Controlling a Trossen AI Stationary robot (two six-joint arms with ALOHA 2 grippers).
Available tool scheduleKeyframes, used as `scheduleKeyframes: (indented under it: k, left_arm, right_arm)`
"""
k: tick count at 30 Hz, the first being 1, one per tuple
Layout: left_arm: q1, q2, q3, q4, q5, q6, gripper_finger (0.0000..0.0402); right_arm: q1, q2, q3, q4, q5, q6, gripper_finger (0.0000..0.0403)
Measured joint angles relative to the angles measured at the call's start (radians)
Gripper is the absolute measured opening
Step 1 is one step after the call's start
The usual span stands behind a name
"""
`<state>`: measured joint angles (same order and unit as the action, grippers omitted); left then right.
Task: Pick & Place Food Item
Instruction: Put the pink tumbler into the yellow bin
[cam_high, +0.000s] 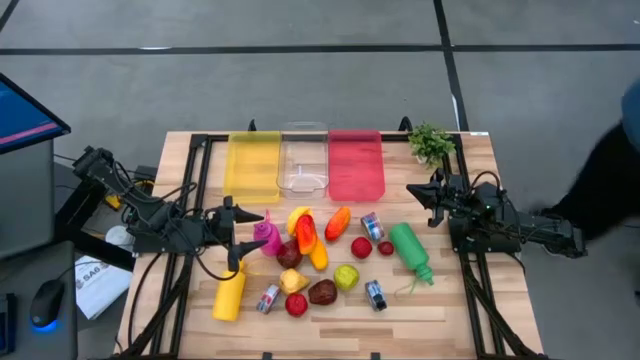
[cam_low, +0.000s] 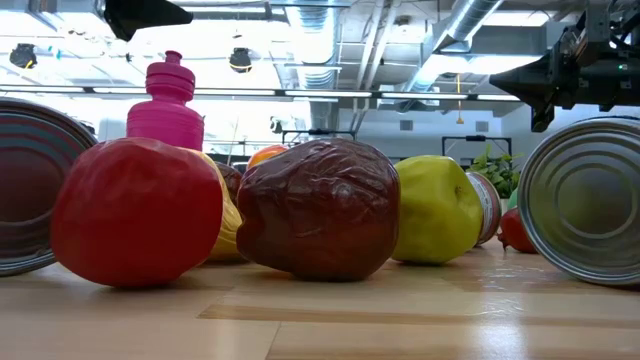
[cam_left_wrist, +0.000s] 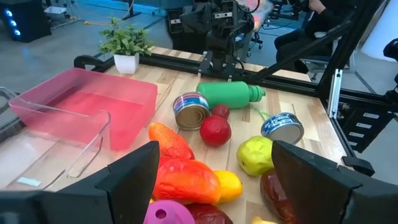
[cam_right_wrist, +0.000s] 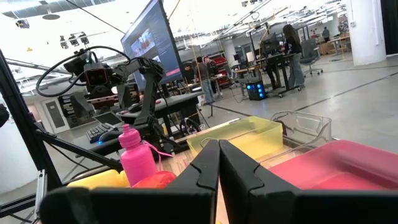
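While the left gripper (cam_high: 243, 238) hovers open and empty just beside the pink bottle (cam_high: 266, 238), right gripper (cam_high: 423, 203) parked shut, we're pre-grasp: next descend onto the orange pepper (cam_high: 305, 234) beyond that bottle.

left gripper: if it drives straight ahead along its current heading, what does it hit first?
Most likely the pink bottle, which sits right below the open fingers of the left gripper. Just past it lies the red-orange pepper. Depth is hard to judge, so if the gripper rides above the bottle's cap, the pepper pile could come first.
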<state>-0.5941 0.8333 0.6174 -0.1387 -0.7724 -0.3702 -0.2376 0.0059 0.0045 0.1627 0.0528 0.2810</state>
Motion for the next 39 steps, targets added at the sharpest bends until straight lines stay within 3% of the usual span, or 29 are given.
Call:
scheduleKeyframes:
  k: [8,14,39]
  left_arm:
    - [0.0,0.0,0.0,-0.076,0.002,-0.013,0.03]
    - [0.016,0.0,0.0,-0.132,0.001,-0.132,0.03]
    - [0.037,0.0,-0.075,-0.131,-0.001,-0.136,0.03]
  right_arm:
    - [0.0,0.0,0.0,0.0,0.0,0.0,0.0006]
    - [0.0,0.0,0.0,0.0,0.0,0.0,0.0006]
    - [0.0,0.0,0.0,0.0,0.0,0.0,0.0006]
